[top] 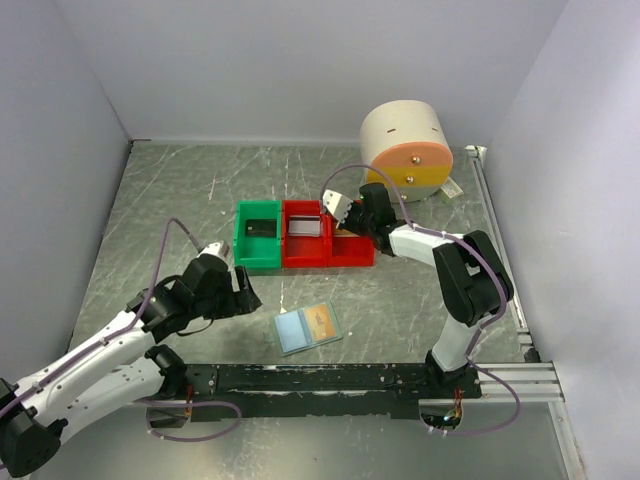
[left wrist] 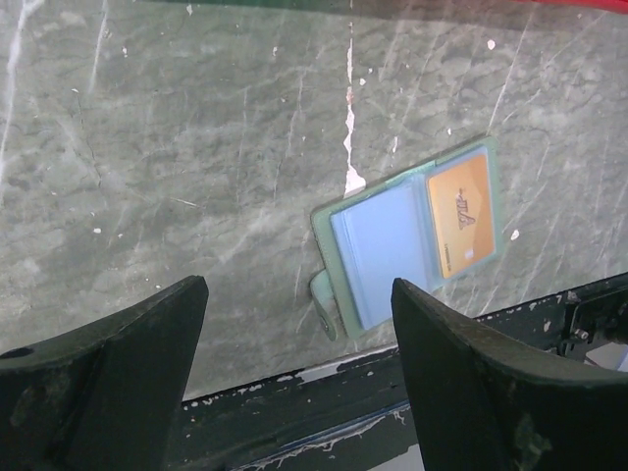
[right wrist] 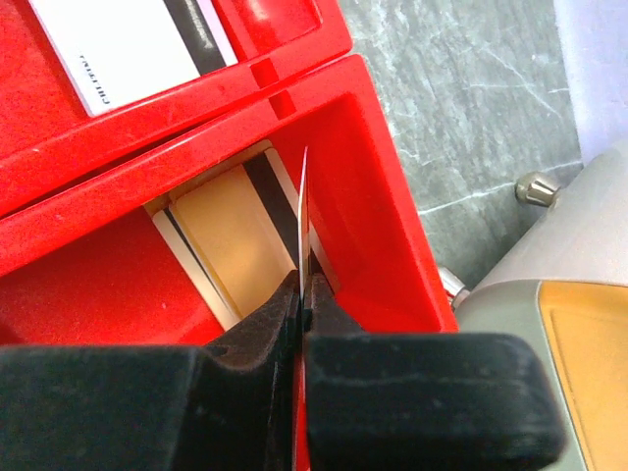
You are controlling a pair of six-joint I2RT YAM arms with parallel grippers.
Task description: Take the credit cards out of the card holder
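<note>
Left wrist view: my left gripper [left wrist: 297, 294] hangs with its jaws spread wide and nothing between them, just above the grey marbled table [left wrist: 147, 147].

Just ahead of those jaws, near the table's front edge, the pale blue translucent soft plastic card holder [left wrist: 378, 250] lies flat and open. An orange credit card [left wrist: 461, 216] sits in its right pocket and the left pocket shows plain blue. Farther back, my right gripper [right wrist: 302, 294] is pinched tight on a thin credit card [right wrist: 304, 216] standing edge-on in the rightmost red plastic bin [right wrist: 383, 196], above gold-tan credit cards [right wrist: 231, 231] lying flat inside. I can't tell whether it touches them. The neighbouring red bin [right wrist: 294, 29] holds a white card [right wrist: 128, 49], with a green plastic bin [top: 258, 235] beside that. A round beige and orange drum [top: 405, 145] stands farthest back.
</note>
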